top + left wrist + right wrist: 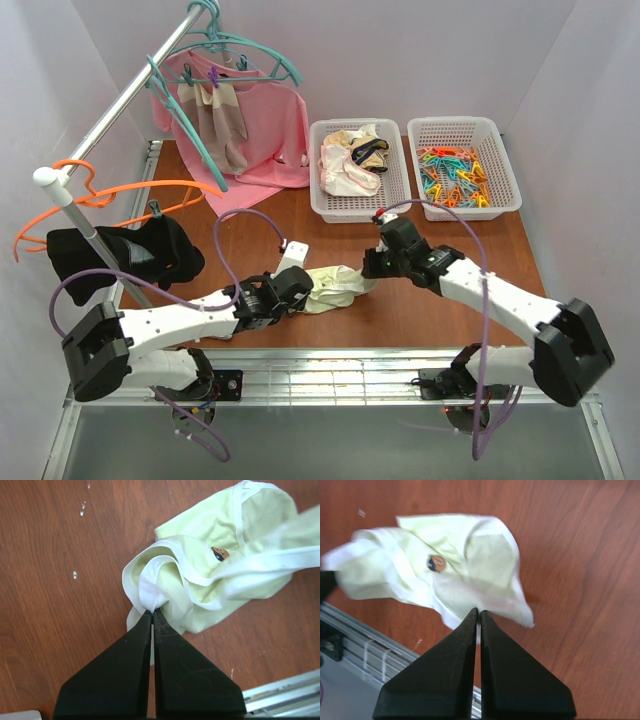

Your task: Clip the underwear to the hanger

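The cream-yellow underwear hangs bunched between my two grippers just above the wooden table. My left gripper is shut on its white-edged rim at the left end; the left wrist view shows the underwear and the pinch. My right gripper is shut on its right end; the right wrist view shows the underwear and the closed tips. The teal-green hanger hangs on the rail at the back left, carrying a pink cloth, far from both grippers.
A metal rail runs along the left with an orange hanger and a black garment. Two white baskets stand at the back: one holds pink-and-white garments, the other holds coloured clips. The table's front metal edge is near.
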Motion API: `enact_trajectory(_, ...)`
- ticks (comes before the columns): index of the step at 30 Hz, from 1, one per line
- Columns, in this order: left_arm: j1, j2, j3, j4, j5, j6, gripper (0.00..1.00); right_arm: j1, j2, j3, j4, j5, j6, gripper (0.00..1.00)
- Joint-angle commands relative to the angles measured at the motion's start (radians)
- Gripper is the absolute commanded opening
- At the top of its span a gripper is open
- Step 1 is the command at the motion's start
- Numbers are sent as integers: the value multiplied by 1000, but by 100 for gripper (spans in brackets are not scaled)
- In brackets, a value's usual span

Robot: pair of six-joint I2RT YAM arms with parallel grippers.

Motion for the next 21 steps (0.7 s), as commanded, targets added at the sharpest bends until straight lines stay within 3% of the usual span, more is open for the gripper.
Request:
enact_trajectory(1, 27, 77, 62, 107, -67, 115, 0, -4, -127, 100, -80, 115, 0, 1)
enact_trajectory(9, 96, 321, 301, 287, -169, 359, 0, -20, -278, 217, -199, 206, -13, 1)
enact_trajectory(14, 182, 358, 383, 332, -78, 396, 0, -23, -263, 179, -215, 120, -59, 2)
enact_trajectory(16, 186, 350, 370, 330, -60, 396, 0, -23, -238, 84, -136, 63, -43, 15)
enact_trajectory(17, 186, 341, 340, 329, -32, 393, 0, -23, -211, 56, -105, 18, -36, 31)
enact_trajectory(19, 186, 302, 300, 329, -9, 366, 0, -23, -183, -6, -42, 8, -19, 48)
enact_trajectory(21, 187, 275, 248, 330, 31, 337, 0, -23, -126, -23, 38, 5, -26, 54)
